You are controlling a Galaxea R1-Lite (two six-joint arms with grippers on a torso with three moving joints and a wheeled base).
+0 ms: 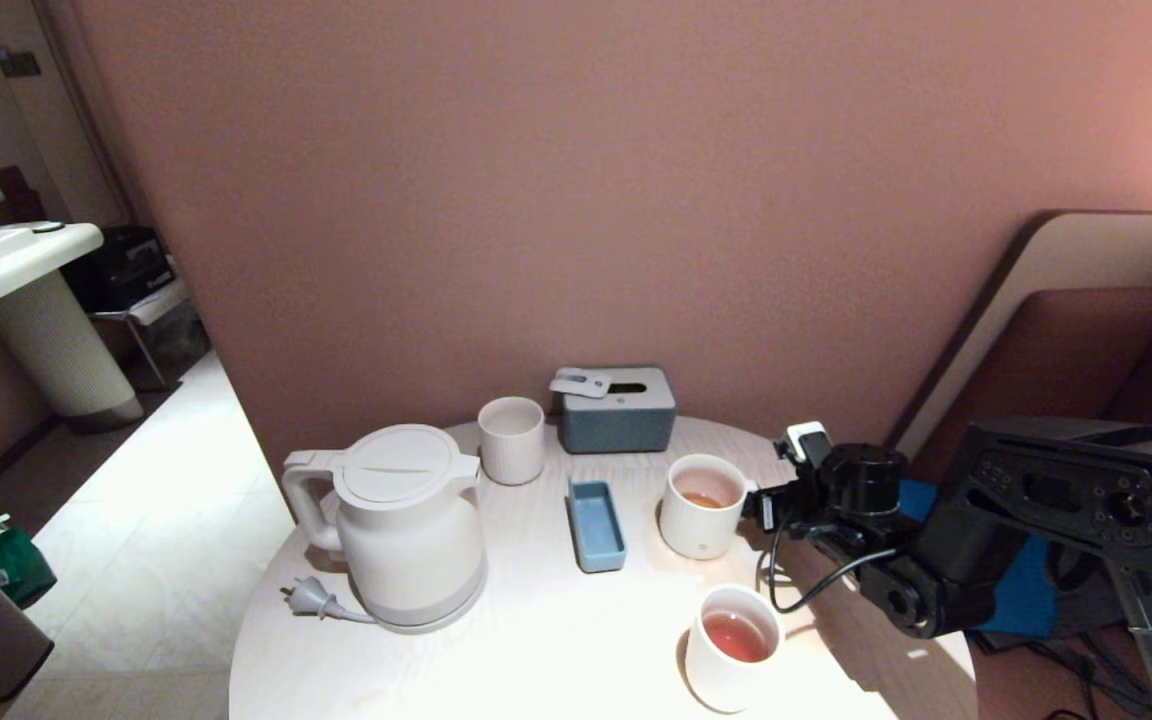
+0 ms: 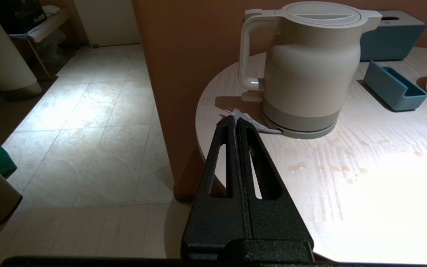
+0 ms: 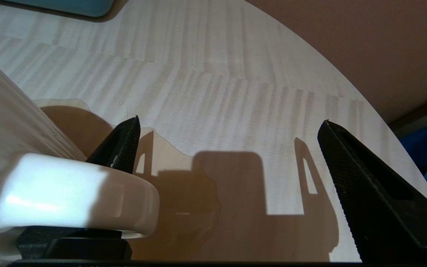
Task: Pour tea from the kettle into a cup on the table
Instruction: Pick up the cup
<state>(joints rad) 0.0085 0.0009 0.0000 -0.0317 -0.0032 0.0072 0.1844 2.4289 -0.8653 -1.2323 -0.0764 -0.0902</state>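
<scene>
Pale wood grain covers the round tabletop [image 1: 536,640], where the large white electric kettle [image 1: 406,525] stands on its grey base at the left side, loop handle turned outward and its plug lying beside it. Right of a small blue tray [image 1: 596,523] sits the cream-white ribbed mug [image 1: 702,505], holding a little reddish-brown tea [image 1: 704,498]. The right end effector [image 3: 228,126] is level at the mug's right side with its fingers wide apart, one finger [image 3: 124,142] passing behind the mug's ear handle [image 3: 72,194], the other clear of it. A second white cup [image 1: 731,648] nearer the front edge holds redder liquid. The left end effector [image 2: 235,122] hangs off the tabletop's left edge, fingers pressed together on nothing, pointing toward the kettle.
</scene>
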